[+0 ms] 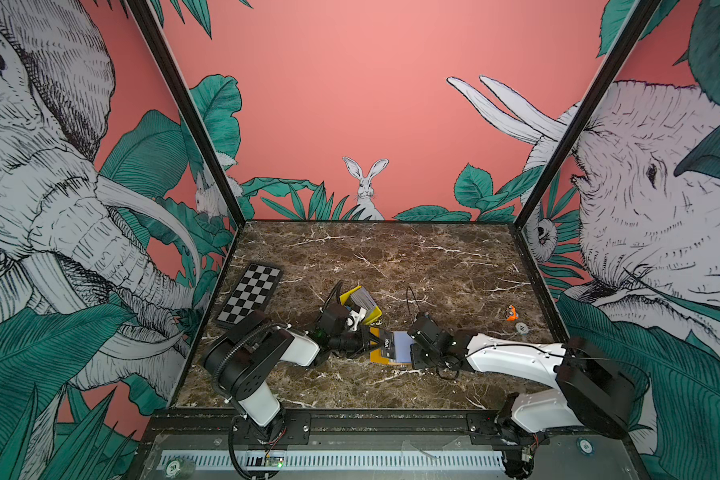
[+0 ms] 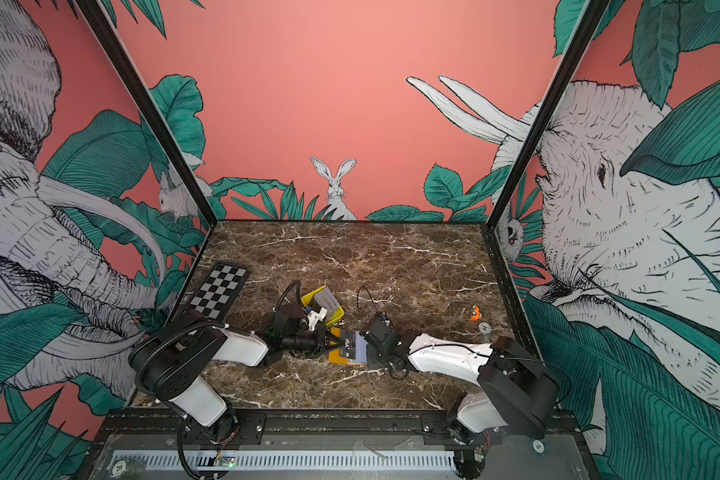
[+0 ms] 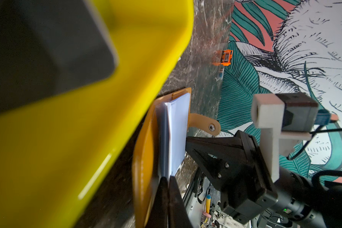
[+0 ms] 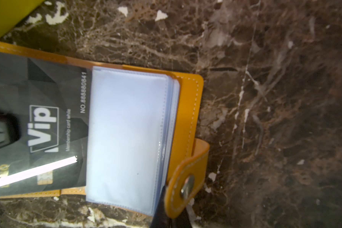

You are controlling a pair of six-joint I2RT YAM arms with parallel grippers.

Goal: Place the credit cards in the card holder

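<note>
Where table (image 1: 391, 257) begins at left, checkerboard (image 1: 250, 295) lies flat. Next, yellow tray (image 1: 374, 319) holds card stack (image 1: 362, 298). Left gripper (image 1: 378, 341) clenched on one VIP card (image 4: 38, 118), face up, its far end tucked at mouth of sleeve (image 4: 126, 128); inside or beneath, cannot tell. Holder (image 1: 380, 358) lies open on table, just before tray, between both grippers. Right gripper (image 1: 411, 348) clamped shut on holder's edge by snap tab (image 4: 187, 187). Orange bit (image 1: 512, 311) far right, well apart.

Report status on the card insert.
Both shut: left gripper on one VIP card, right gripper on the card holder. Card's edge at the clear sleeve, mostly outside. Close by: yellow tray, not blocking the sleeve.
</note>
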